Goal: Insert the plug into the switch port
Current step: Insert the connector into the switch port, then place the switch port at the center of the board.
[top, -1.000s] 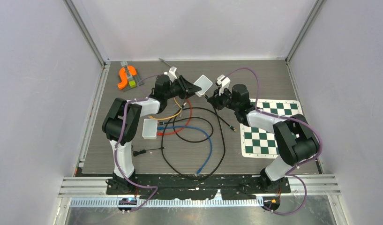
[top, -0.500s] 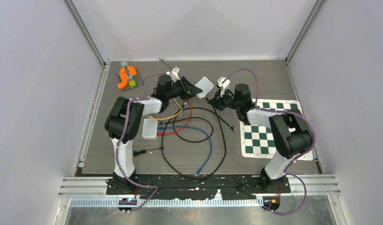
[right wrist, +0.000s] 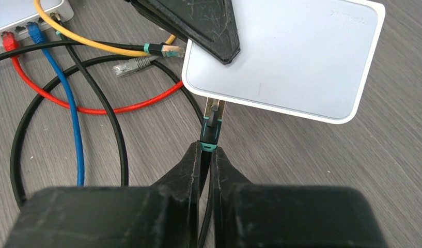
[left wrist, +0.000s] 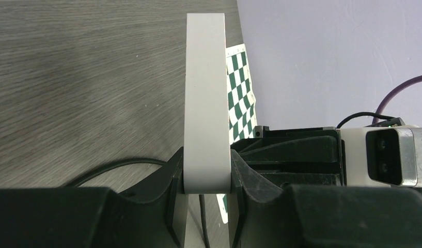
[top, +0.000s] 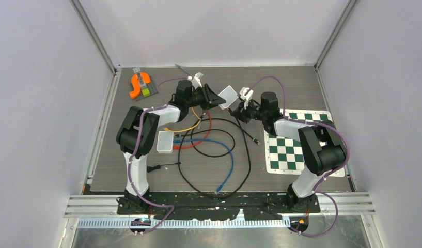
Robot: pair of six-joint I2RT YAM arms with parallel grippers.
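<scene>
My left gripper [top: 215, 96] is shut on a small white switch [top: 228, 95] and holds it tilted above the table; in the left wrist view the switch [left wrist: 206, 98] stands edge-on between my jaws. My right gripper [top: 236, 108] is shut on the black cable just behind its plug [right wrist: 211, 120], which has a teal collar. In the right wrist view the plug's clear tip touches the near edge of the switch [right wrist: 296, 57]; how far it sits in a port is hidden. The black cable [top: 246, 150] trails down over the table.
A second white switch [top: 165, 141] lies on the table with red, blue and black cables [top: 206, 135] plugged in and coiled around it. A checkered mat [top: 291, 142] lies at right. An orange and green object [top: 139, 85] sits at back left.
My left gripper has carried the switch a little to the right, and my right gripper has moved down a little, bringing the plug against the switch's edge.
</scene>
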